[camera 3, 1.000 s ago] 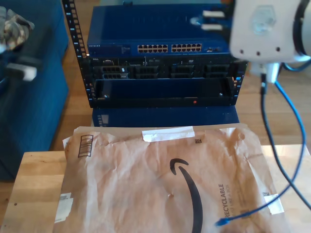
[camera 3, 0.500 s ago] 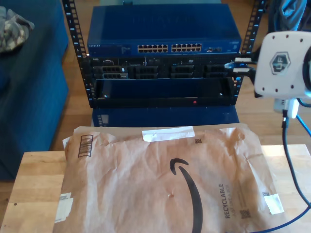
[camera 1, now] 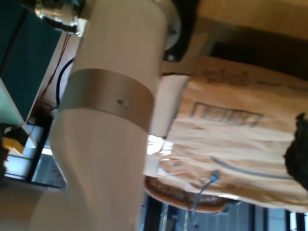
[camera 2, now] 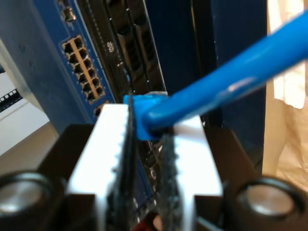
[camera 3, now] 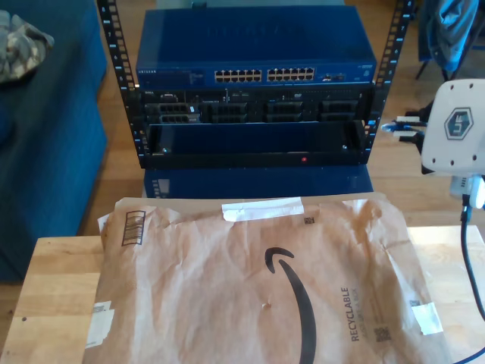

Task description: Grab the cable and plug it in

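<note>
My second claw was clamped on the cable just behind its plug, at the exterior view's right; my first claw's state I could not tell. Next, I judged, line up with the switch ports

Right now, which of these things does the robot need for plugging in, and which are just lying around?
Needed: thin bright-blue cable, pinched in my second gripper; blue network switch with its port rows.
Lying about: crumpled brown paper mailer; wooden table; camouflage cloth.
</note>
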